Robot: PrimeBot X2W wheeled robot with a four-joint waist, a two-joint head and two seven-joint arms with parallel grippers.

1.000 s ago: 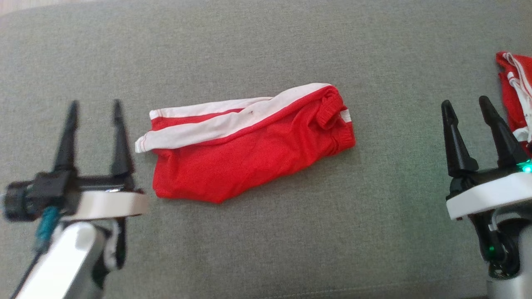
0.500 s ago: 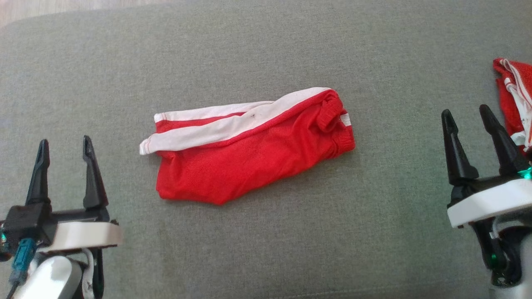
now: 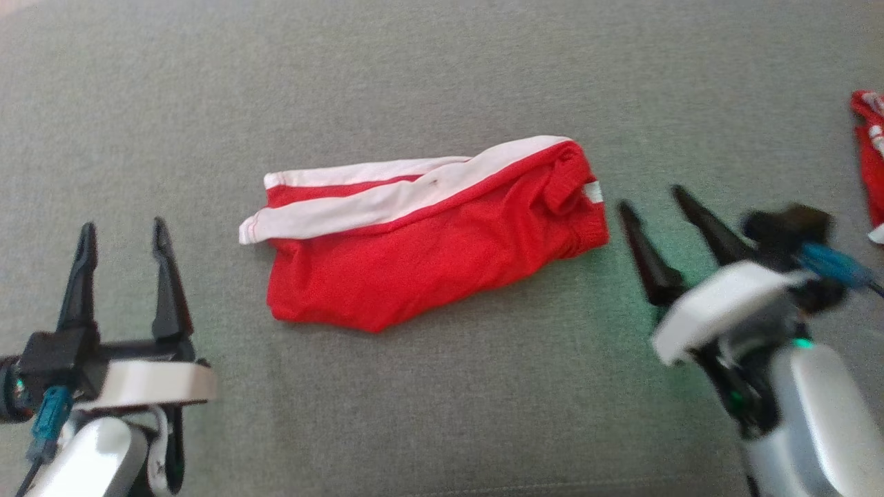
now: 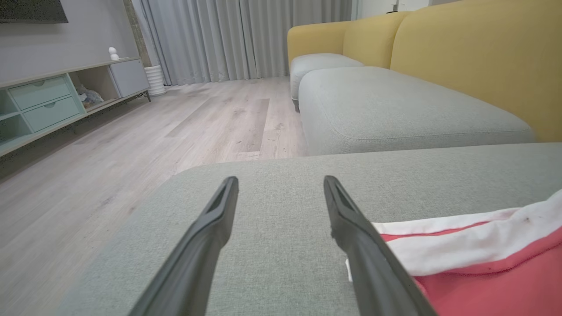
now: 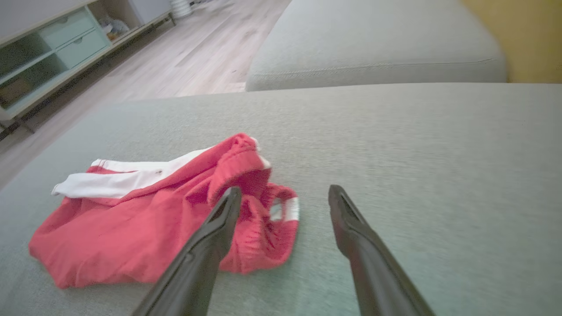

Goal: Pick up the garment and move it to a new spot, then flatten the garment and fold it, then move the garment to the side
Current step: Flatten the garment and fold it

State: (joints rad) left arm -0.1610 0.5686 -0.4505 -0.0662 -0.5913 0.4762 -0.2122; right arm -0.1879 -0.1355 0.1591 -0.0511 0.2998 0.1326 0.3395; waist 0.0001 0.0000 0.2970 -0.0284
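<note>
Blurred: right pincer (image 3: 649,196); cut off: second red garment (image 3: 871,152)

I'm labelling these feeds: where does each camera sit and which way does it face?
Head view: on the head, looking down at the red garment on the grey cushion; left gripper and right gripper show, jaws open.
Left wrist view: on the left wrist, facing along its fingers over the cushion towards the wooden floor.
Right wrist view: on the right wrist, facing along its fingers at the garment.
Shared: all show the garment; both wrist views show the floor.
</note>
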